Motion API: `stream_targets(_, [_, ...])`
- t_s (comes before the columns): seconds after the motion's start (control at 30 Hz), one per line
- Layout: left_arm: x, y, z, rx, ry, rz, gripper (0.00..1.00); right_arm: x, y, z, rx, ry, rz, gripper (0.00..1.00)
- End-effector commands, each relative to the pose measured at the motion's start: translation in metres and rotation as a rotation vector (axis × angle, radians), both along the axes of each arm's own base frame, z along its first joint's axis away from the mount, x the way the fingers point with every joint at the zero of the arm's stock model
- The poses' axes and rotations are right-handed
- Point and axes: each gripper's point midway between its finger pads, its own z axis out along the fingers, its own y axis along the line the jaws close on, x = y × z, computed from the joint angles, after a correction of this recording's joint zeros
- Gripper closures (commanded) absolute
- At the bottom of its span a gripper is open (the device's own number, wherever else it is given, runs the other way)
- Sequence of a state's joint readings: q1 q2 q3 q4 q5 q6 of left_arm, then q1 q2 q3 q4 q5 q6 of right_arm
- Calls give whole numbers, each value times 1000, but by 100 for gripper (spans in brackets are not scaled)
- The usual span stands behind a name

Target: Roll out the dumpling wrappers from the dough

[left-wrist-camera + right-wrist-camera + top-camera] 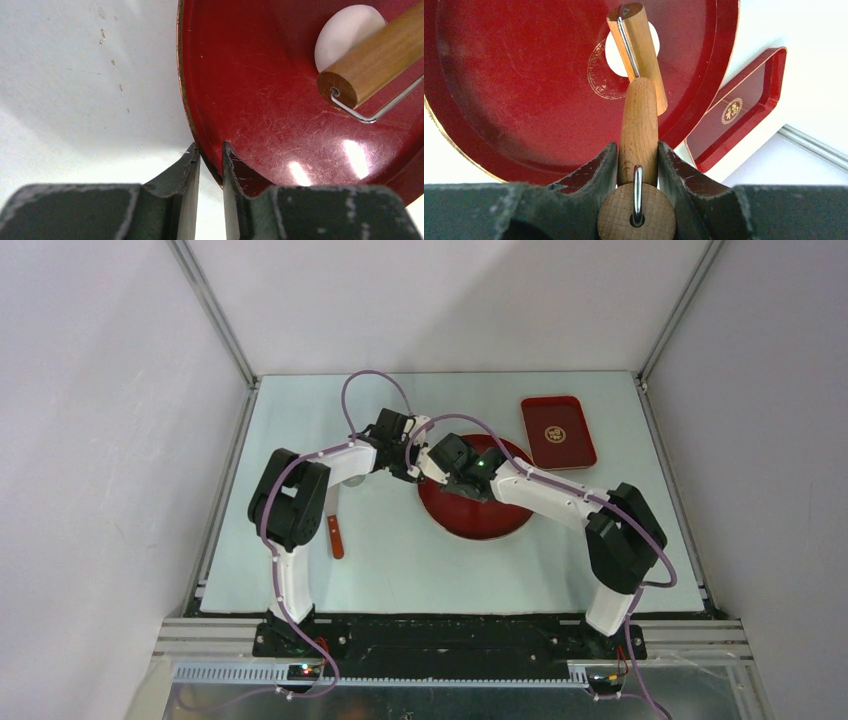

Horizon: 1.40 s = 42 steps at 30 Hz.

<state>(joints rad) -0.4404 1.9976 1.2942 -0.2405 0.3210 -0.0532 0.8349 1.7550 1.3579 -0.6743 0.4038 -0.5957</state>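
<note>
Dough (345, 35): you see a flat white round near the middle of the red plate (250, 100), upper right of the left wrist view, under the roller (372, 60).
Left gripper (211, 150): narrow, its jaws pinch the plate's rim, low centre of that view.
Right gripper (636, 146): clamped on the roller's wooden handle (639, 120), bottom centre of its view.
Tray (558, 432): small, red — upper right of your top view, just beside the plate.

Overhead far; 2 wrist views close, sharing red plate (260, 115).
</note>
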Motion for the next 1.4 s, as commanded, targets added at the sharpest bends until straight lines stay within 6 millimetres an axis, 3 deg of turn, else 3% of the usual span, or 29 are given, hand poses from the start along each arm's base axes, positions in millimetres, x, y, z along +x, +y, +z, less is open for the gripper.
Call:
stream_targets(0.0, [3,4,-5,19,-5,0,76,2,3,-20,12,58,-21,100])
stream_targets(0.33, [3,4,-5,19,-4,0,76,-7,-2,-55,-45,131,-16,100])
stream_targets(0.7, [3,3,-4,15,-5,-1,76,-9,-7,-74,-87,155,-14,100])
stream_targets(0.87, [3,4,-4,15,-5,-1,76,-8,-7,-74,-89,147,-11,100])
stream_targets(1.03, [3,4,-4,15,-5,0,76,-5,-1,-51,-41,100,6,100])
stream_targets(1.13, [3,4,-4,15,-4,1,76,-17,6,-37,-4,97,69,100])
stream_targets(1.2, [3,4,-5,15,-4,2,76,-26,7,-39,-7,110,98,100])
stream_targets(1.37, [3,4,-5,15,-3,2,76,-46,-4,-68,-79,172,125,100])
